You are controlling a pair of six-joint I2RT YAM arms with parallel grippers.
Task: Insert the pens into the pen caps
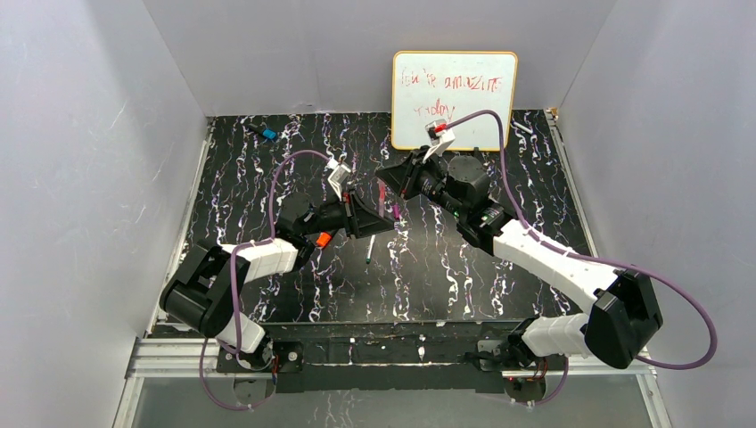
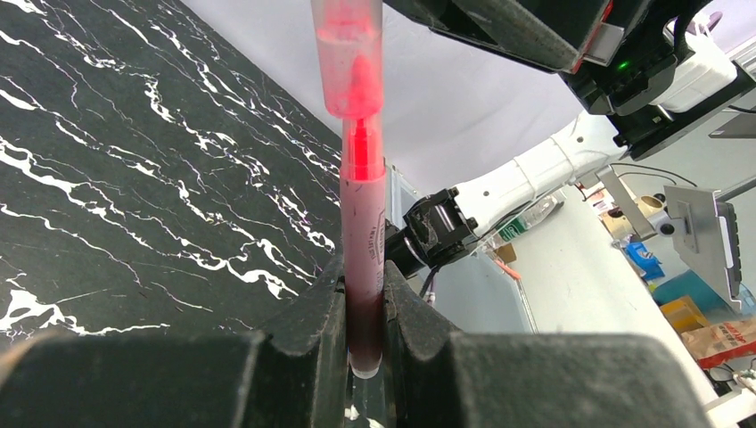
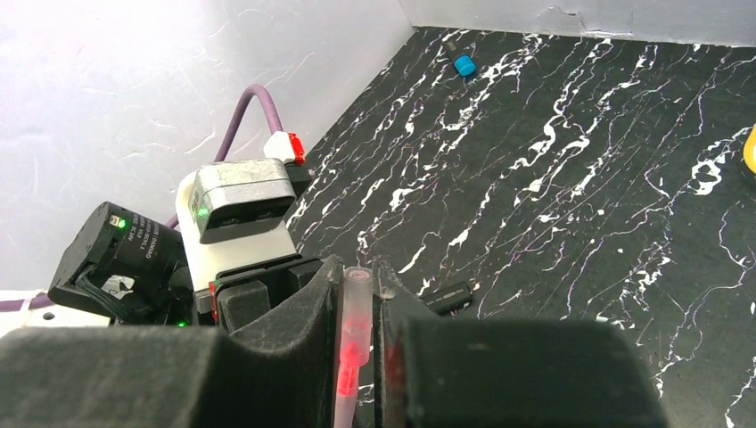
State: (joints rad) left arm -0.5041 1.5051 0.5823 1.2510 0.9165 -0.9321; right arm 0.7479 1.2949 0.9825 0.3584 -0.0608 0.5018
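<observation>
My left gripper (image 2: 364, 278) is shut on a dark pink marker (image 2: 364, 250), held upright in the left wrist view. The marker's red tip (image 2: 360, 150) sits in the mouth of a translucent pink cap (image 2: 349, 49). My right gripper (image 3: 357, 278) is shut on that cap (image 3: 355, 308), and the tip glows red inside it. In the top view the two grippers, left (image 1: 368, 210) and right (image 1: 398, 185), meet at mid-table with the marker (image 1: 383, 201) between them. A thin pale pen (image 1: 371, 248) lies on the mat. An orange piece (image 1: 323, 239) lies by the left arm. A black cap (image 3: 448, 297) lies on the mat.
A small whiteboard (image 1: 455, 98) with red writing leans on the back wall behind the right arm. A blue cap (image 1: 270, 135) lies at the back left and also shows in the right wrist view (image 3: 464, 65). Grey walls close in the black marbled mat (image 1: 446, 267).
</observation>
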